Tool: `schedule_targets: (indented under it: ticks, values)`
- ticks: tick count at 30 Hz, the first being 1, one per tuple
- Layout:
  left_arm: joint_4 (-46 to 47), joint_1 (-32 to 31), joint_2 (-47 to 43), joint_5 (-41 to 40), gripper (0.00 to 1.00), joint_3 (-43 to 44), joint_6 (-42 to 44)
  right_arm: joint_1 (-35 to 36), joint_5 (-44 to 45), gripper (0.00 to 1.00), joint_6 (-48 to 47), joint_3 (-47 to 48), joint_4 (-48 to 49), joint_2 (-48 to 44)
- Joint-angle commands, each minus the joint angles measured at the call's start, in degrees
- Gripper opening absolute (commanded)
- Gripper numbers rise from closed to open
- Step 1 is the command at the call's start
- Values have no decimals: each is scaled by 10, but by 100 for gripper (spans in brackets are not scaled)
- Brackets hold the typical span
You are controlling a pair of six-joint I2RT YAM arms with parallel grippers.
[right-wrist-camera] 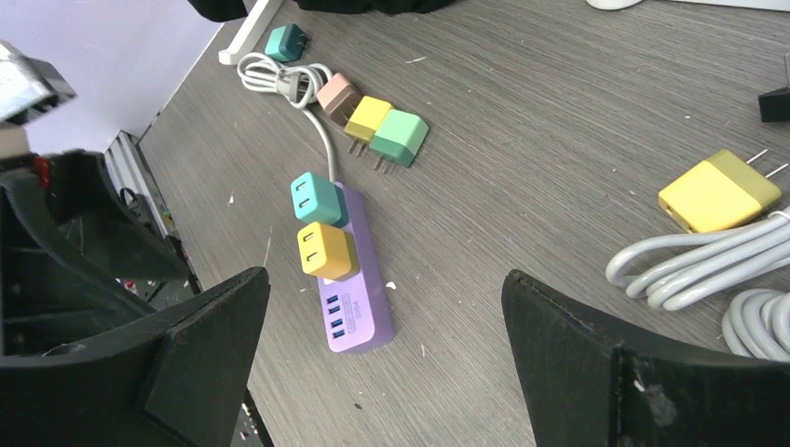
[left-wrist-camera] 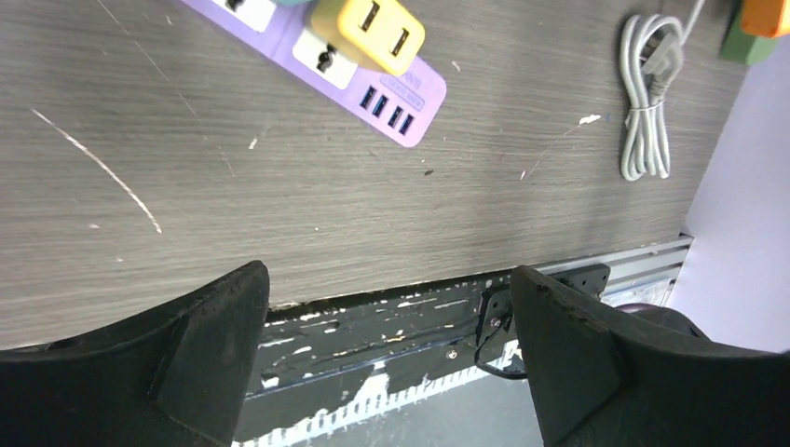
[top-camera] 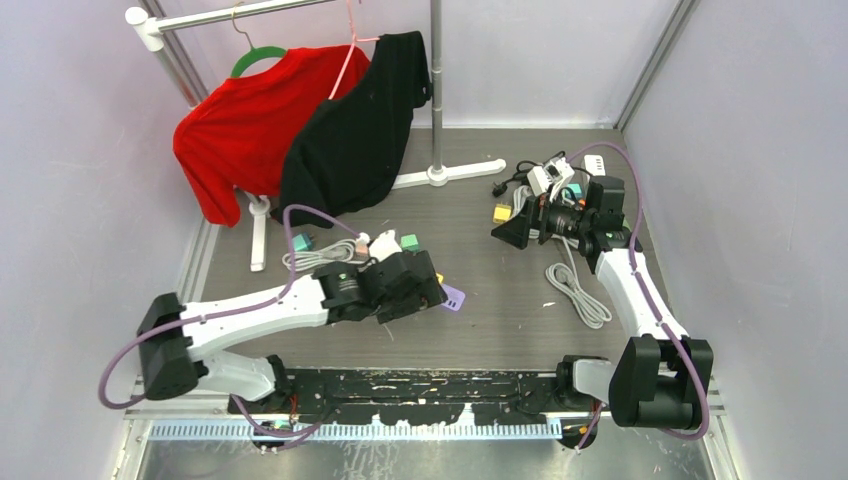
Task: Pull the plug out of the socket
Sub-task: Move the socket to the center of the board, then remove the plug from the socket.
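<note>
A purple power strip [right-wrist-camera: 361,303] lies on the grey table with a teal plug [right-wrist-camera: 317,197] and a yellow plug [right-wrist-camera: 326,250] seated in it. In the left wrist view the strip's USB end [left-wrist-camera: 391,93] and the yellow plug [left-wrist-camera: 368,33] show at the top edge. My left gripper [top-camera: 418,288] is open and empty, hovering over the strip so that only its purple end [top-camera: 453,297] shows from above. My right gripper [top-camera: 512,232] is open and empty, well to the right of the strip and facing it.
Loose brown [right-wrist-camera: 337,93], yellow [right-wrist-camera: 368,118], green [right-wrist-camera: 401,137] and teal [right-wrist-camera: 284,42] plugs lie behind the strip. Another yellow plug [right-wrist-camera: 717,191] and coiled white cables [top-camera: 580,285] lie by the right arm. A clothes rack with a red shirt [top-camera: 250,120] and a black shirt [top-camera: 355,140] stands at the back left.
</note>
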Motion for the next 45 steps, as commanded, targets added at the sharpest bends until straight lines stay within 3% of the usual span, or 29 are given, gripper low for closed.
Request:
schedule_targets:
  ticks: [1,9,13,20,22,25,29,34,39,45]
  values:
    - [40,-1,-70,-83,100,-28,47,-3,-25,100,-14,14,8,-11]
    - [61,-1,-90,-125,97,-71,94,-3,-47,100,-24,10,7,-10]
    - [75,0,-82,-122,97,-75,186,-3,-58,100,-28,7,7,-8]
    - [127,1,-65,-14,99,-63,426,10,-67,100,-44,3,-1,-7]
    - [138,3,-70,37,99,-60,471,23,-66,100,-67,5,-18,-6]
    - [158,6,-92,49,99,-66,507,58,-51,100,-118,15,-70,-6]
    - [150,36,-134,59,99,-67,537,121,-7,100,-169,21,-107,-7]
    - [142,122,-170,118,99,-77,562,204,70,100,-213,27,-131,14]
    - [256,131,-210,145,99,-182,542,258,118,100,-245,25,-136,34]
    - [358,132,-289,121,100,-307,476,304,168,100,-253,26,-131,45]
